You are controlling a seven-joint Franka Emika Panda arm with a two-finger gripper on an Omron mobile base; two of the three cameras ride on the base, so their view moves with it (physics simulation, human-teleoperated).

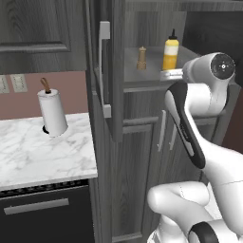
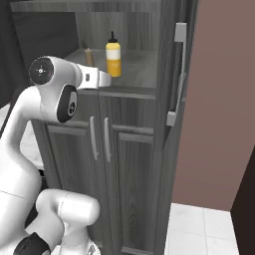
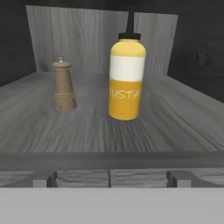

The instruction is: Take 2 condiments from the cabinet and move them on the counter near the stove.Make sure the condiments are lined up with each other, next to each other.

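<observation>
Fingers (image 3: 109, 178) spread wide, empty, level with the cabinet (image 1: 142, 156) shelf edge, squared on the mustard bottle (image 3: 126, 80); pepper mill (image 3: 64, 85) stands apart left, so approach is unobstructed.

Camera placement
The dark grey woodgrain cabinet (image 1: 142, 156) shelf niche is shared: seen flanked from behind, and level, close, from the hand.

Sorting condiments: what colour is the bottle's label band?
White, on the yellow bottle; clearest in the hand view.

White arm bent at the elbow, forearm level, jaws spread wide, gripping nothing
</observation>
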